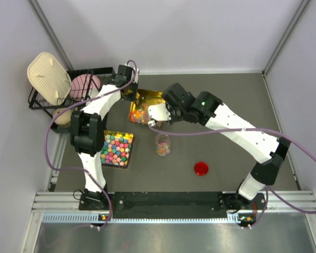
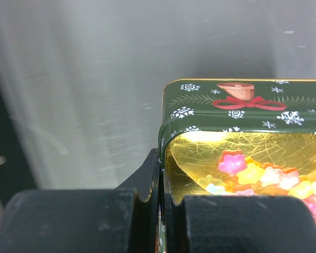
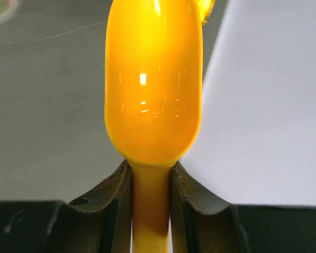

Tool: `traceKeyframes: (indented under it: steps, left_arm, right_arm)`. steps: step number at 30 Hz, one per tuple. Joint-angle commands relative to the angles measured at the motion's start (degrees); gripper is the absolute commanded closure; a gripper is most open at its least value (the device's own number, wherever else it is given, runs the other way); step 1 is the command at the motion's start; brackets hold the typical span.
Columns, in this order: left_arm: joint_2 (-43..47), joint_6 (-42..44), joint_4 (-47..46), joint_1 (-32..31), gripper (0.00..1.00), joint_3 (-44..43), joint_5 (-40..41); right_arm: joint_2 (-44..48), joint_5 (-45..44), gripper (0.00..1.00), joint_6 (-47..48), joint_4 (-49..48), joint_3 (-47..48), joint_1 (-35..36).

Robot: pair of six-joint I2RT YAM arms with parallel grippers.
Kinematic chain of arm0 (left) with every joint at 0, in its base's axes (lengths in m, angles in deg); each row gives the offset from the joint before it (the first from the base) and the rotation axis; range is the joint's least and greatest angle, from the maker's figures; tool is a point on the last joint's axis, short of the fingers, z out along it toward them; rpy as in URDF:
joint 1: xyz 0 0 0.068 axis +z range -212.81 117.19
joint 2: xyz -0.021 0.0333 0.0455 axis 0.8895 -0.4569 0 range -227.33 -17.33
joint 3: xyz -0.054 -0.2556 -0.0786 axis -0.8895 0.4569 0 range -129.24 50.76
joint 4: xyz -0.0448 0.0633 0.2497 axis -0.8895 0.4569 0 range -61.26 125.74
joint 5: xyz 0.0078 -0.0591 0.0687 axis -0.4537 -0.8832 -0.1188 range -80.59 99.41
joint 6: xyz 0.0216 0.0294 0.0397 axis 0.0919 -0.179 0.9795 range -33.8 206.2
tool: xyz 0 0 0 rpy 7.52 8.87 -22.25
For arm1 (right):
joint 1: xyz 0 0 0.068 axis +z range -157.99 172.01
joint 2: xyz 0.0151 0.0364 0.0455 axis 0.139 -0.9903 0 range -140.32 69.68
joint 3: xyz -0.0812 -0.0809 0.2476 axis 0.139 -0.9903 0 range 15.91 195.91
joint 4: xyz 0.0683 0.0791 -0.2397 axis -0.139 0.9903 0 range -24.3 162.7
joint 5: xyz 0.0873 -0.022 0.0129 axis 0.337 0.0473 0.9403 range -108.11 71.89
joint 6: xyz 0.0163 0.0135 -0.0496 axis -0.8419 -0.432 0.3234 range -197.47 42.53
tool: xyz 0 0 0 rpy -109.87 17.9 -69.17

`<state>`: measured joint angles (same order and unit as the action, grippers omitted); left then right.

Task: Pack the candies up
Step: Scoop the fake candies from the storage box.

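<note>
The candies [image 2: 253, 176] are tiny star-shaped pieces in pink, yellow and orange, lying in a green, gold-lined tin [image 2: 263, 108] with snowflakes and a red bow. The tin [image 1: 147, 98] is tilted at the table's middle back. My left gripper [image 2: 161, 174] is shut on the tin's side wall, also seen from above [image 1: 130, 95]. My right gripper [image 3: 151, 176] is shut on the handle of an orange spoon [image 3: 152, 84], and hovers over the tin's right side [image 1: 154, 120]. No candy shows in the spoon's bowl. A clear cup [image 1: 163, 145] with a few candies stands in front of the tin.
A gold tray [image 1: 117, 149] of larger, chunkier candies sits to the front left. A red lid [image 1: 201, 168] lies to the front right. A black wire rack [image 1: 47, 97] with a beige lid and pink item stands at the far left against the wall.
</note>
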<state>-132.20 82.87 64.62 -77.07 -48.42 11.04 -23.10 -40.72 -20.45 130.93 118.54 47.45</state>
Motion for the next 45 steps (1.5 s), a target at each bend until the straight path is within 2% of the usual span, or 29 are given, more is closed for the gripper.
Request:
traceKeyframes:
  steps: [1,9,11,15,19,25,26,29,39,45]
  left_arm:
    - [4.9,-5.4,-5.8,3.0,1.0,2.1,-12.9]
    - [0.3,-11.1,-7.6,7.7,1.0,2.9,-35.2]
    - [0.2,-11.5,-8.6,7.8,1.0,3.4,-37.4]
    - [0.7,-11.5,-9.1,7.8,1.0,3.6,-36.5]
    - [2.5,-12.7,-13.1,8.1,1.0,6.4,-41.6]
    - [1.6,-10.6,-6.6,7.5,1.0,3.0,-26.5]
    - [1.6,-10.2,-5.9,7.2,1.0,2.3,-19.5]
    - [1.7,-8.4,-4.4,5.6,1.0,1.4,-9.0]
    - [4.1,-7.0,-4.5,1.5,1.0,1.4,3.3]
    - [4.0,-7.0,-4.7,0.3,1.0,1.2,4.5]
  right_arm:
    - [-2.0,-2.2,1.0,-0.2,-4.8,7.4,-3.3]
    - [-1.0,-0.1,1.0,-3.6,-7.9,8.1,-6.8]
    - [-0.8,0.2,1.0,-3.7,-7.9,8.0,-6.8]
    - [-0.7,0.4,1.0,-3.6,-8.0,8.0,-6.8]
    - [-1.1,0.6,1.0,-3.5,-8.1,8.2,-6.7]
    - [-2.2,-1.1,1.0,-1.4,-8.2,8.2,-6.2]
    - [-2.5,-2.3,1.0,-0.9,-8.1,8.2,-5.7]
    - [-4.3,-5.2,1.0,1.5,-8.1,8.3,-4.5]
    - [-13.7,-11.7,1.0,7.7,-8.0,10.7,-1.1]
    - [-21.4,-15.8,1.0,11.3,-8.1,15.4,-0.9]
